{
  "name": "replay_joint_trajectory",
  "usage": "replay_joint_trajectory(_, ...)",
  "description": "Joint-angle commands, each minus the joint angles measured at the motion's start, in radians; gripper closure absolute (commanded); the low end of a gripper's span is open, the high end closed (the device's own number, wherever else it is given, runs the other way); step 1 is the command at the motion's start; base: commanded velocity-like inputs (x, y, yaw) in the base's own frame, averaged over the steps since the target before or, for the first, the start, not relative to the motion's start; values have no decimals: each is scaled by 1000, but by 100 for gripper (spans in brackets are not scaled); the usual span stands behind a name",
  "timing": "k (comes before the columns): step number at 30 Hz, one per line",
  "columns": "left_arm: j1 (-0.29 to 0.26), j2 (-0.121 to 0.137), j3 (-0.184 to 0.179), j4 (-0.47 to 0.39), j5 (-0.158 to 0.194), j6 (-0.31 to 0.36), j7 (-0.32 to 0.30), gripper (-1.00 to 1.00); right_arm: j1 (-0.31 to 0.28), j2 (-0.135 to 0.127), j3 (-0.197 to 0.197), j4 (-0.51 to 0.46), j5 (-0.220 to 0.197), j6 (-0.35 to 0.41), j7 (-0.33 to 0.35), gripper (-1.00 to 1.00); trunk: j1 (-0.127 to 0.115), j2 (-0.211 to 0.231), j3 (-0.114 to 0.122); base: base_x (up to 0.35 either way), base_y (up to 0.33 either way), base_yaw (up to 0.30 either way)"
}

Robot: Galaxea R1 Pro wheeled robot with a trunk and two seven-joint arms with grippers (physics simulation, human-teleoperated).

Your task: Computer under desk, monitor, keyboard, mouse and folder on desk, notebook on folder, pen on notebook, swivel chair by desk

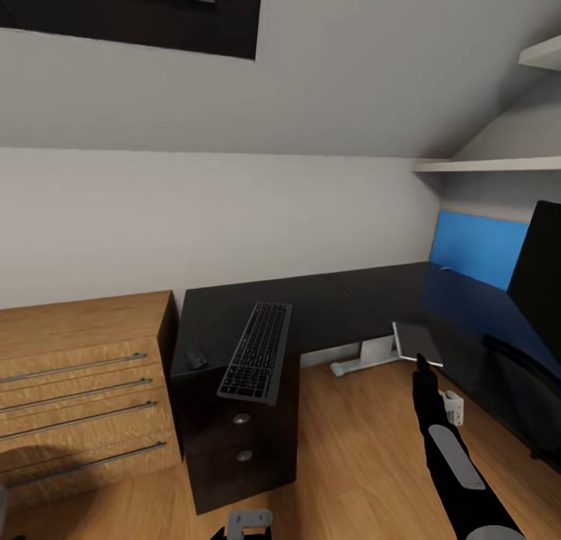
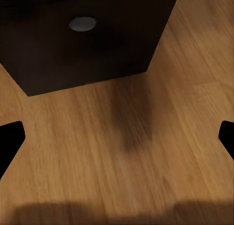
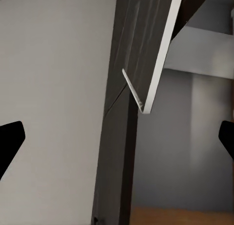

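Near the inner edge of the black desk (image 1: 327,306), the thin dark notebook (image 1: 417,341) overhangs the wooden floor (image 1: 351,454), and the right gripper (image 1: 421,362) reaches up just under it with fingers spread, not pinching it as far as I can tell. It looks light, stiff and flat, likely to slide on the glossy top, so I would pinch the overhanging edge rather than the face. On the drawer end the keyboard (image 1: 257,351) also juts over the edge with the mouse (image 1: 196,358) beside it, and the left gripper (image 2: 117,137) hangs spread over the floor before the drawer unit (image 2: 83,35).
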Motion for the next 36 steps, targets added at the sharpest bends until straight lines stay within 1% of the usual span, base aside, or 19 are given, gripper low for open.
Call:
replay_joint_trajectory(1,-1,0,-4,-1,6,4,7,-100,-1,0,-4,1,-11,-3,6,-100,0,0,-1,115,0,0)
replay_joint_trajectory(3,-1,0,-4,0,5,4,7,-100,-1,0,-17,2,-11,-3,4,-100,0,0,-1,83,0,0)
replay_joint_trajectory(5,-1,0,-5,4,5,3,6,-100,-1,1,-38,3,-11,-3,-1,-100,0,0,-1,42,0,0)
replay_joint_trajectory(6,-1,-1,-6,9,4,4,6,-100,-1,1,-60,4,-11,-3,-17,-100,0,0,-1,58,-6,0)
replay_joint_trajectory(8,-1,-2,-6,11,4,3,7,-100,-1,0,-73,5,-11,-3,-38,-100,0,0,-1,138,-39,0)
replay_joint_trajectory(12,-1,-2,-6,12,4,3,10,-100,-1,0,-83,7,-11,-2,-67,-100,0,0,-1,230,-87,0)
replay_joint_trajectory(13,-1,-2,-6,13,4,3,11,-100,-1,0,-87,16,-12,-1,-87,-100,0,0,-1,111,-44,0)
replay_joint_trajectory(22,-1,-2,-6,13,4,4,11,-100,-1,0,-86,51,-14,-1,-97,-100,0,0,-1,32,-12,0)
replay_joint_trajectory(36,-1,-3,-6,13,4,3,9,-100,-1,0,-84,55,-14,2,-98,-100,0,0,-1,103,8,0)
